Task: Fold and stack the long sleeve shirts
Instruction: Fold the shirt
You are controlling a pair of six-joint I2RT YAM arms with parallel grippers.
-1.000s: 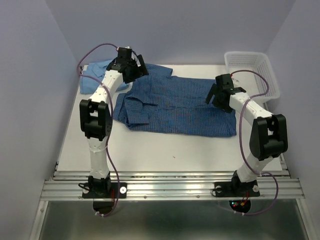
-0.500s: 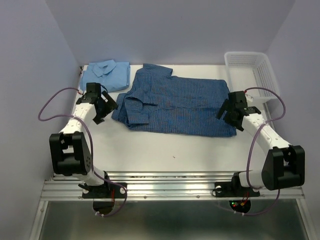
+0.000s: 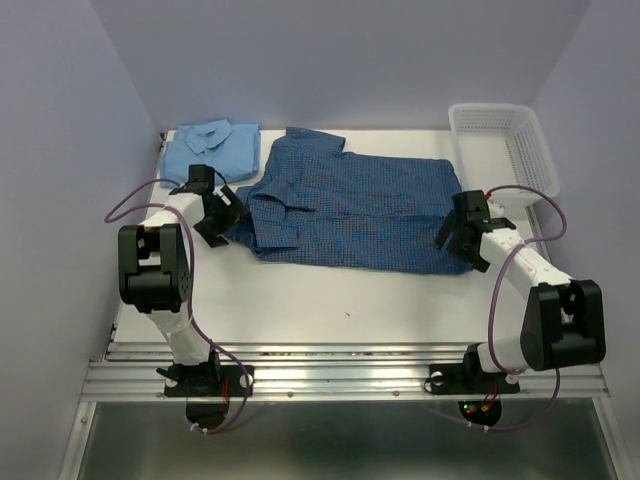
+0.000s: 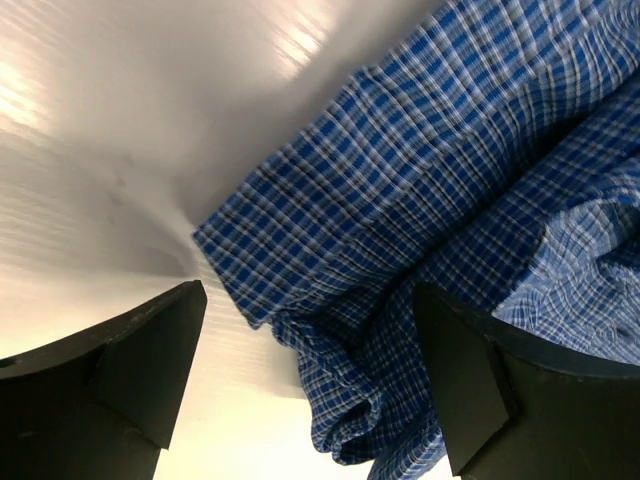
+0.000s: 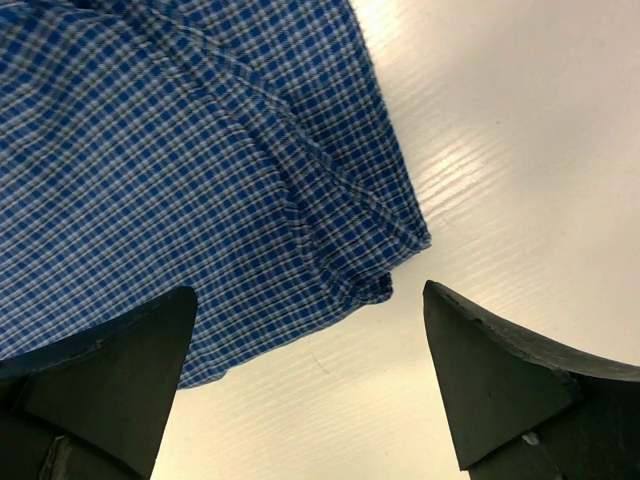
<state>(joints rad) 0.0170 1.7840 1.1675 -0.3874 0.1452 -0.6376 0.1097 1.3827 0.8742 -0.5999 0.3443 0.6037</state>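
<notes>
Left end effector (image 3: 217, 208) and right end effector (image 3: 462, 232) were held with jaws wide apart and empty at opposite ends of the checked shirt (image 3: 350, 215), spread on the tabletop (image 3: 350, 300) beside the folded light blue shirt (image 3: 210, 150). Soft, limp cloth was judged best pinched at its corners

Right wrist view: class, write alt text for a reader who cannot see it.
A corner of the dark blue checked shirt lies on the white table, its hem slightly rumpled. The right gripper hangs open over it, one black finger at each lower corner of the picture.
</notes>
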